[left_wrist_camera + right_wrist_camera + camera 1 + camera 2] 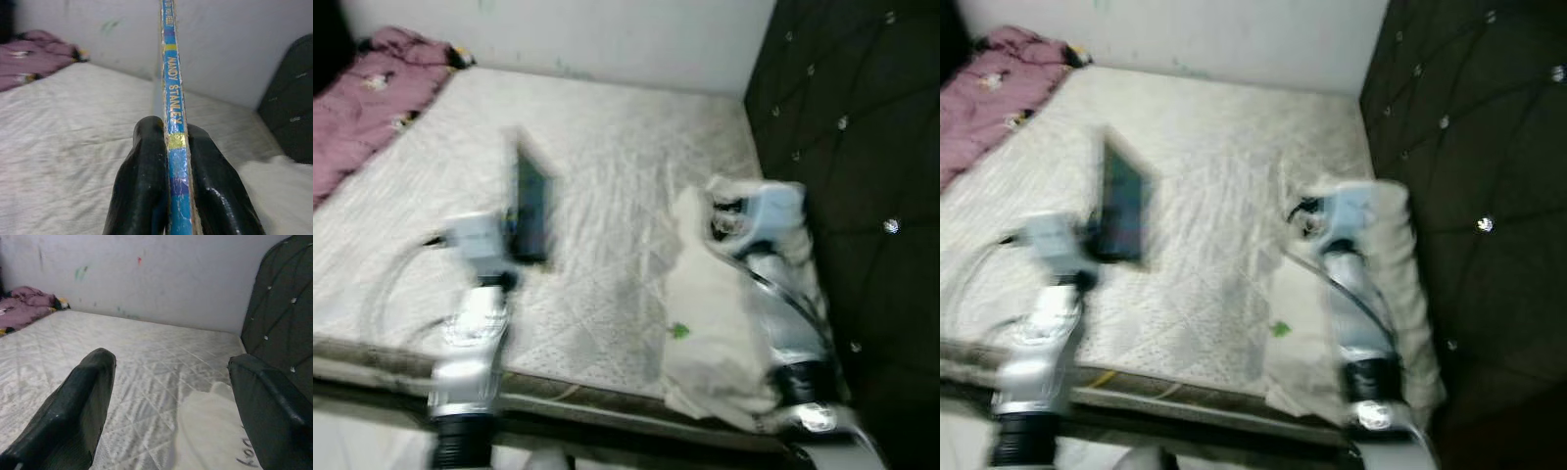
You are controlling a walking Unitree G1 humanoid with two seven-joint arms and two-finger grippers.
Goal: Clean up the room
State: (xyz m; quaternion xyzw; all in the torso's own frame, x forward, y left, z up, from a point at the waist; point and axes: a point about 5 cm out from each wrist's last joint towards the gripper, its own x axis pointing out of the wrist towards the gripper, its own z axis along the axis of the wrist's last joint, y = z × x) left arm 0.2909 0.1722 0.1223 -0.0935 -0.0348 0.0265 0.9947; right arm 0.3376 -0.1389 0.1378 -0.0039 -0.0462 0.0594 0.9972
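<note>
Head views, both blurred, show a bare mattress (607, 176) with a white pillow (715, 323) at lower right, a purple blanket (362, 108) at upper left and a dark headboard (862, 147) on the right. Left wrist view: the left gripper (177, 147) pinches a thin blue book (172, 98) by its spine, at frame centre. Right wrist view: the right gripper (171, 382) hangs spread above the pillow.

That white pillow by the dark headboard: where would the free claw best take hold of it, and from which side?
Probably the pillow's near end, coming from above on the mattress side. It lies lengthwise against the headboard, so that side is blocked, while the soft edge toward the open bed can bunch between the fingers. The right claw is open above it; the left claw holds a book.
</note>
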